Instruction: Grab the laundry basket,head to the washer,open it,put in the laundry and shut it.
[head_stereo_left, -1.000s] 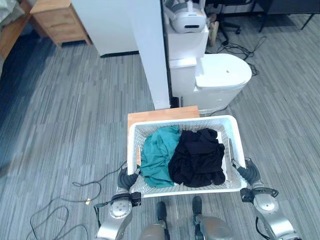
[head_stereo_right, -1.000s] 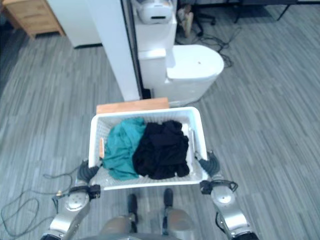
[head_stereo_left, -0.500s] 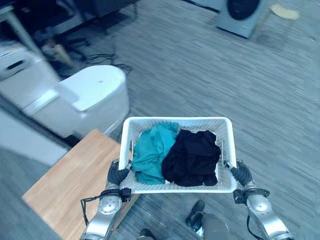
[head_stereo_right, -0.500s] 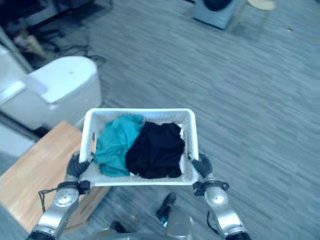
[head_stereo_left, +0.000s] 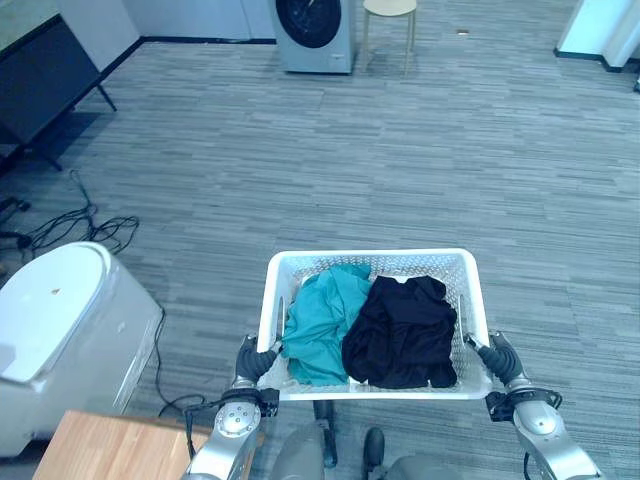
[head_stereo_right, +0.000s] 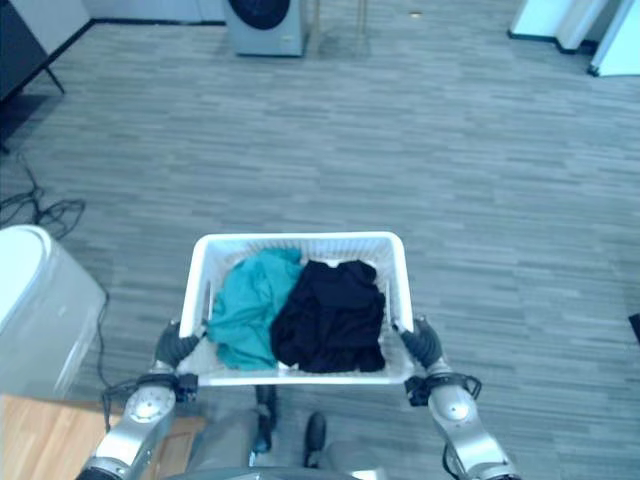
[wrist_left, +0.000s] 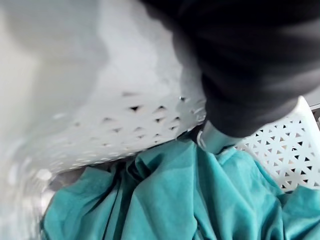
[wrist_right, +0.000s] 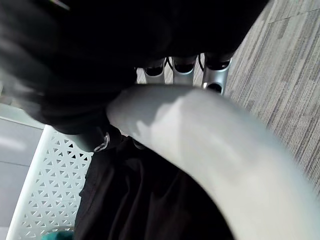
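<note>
One step of five looks done: laundry basket (head_stereo_left: 372, 262) is grabbed and lifted, lower centre of frame. Left hand (head_stereo_left: 254, 361) curled round the rim at its lower-left corner, right hand (head_stereo_left: 499, 361) curled round the rim at lower right. Teal garment (head_stereo_left: 320, 322) and black garment (head_stereo_left: 403, 332) lie side by side inside. Washer (head_stereo_left: 314, 34) sits at top centre, well apart across open grey floor, door closed. Left: walk over, open door, load, shut
</note>
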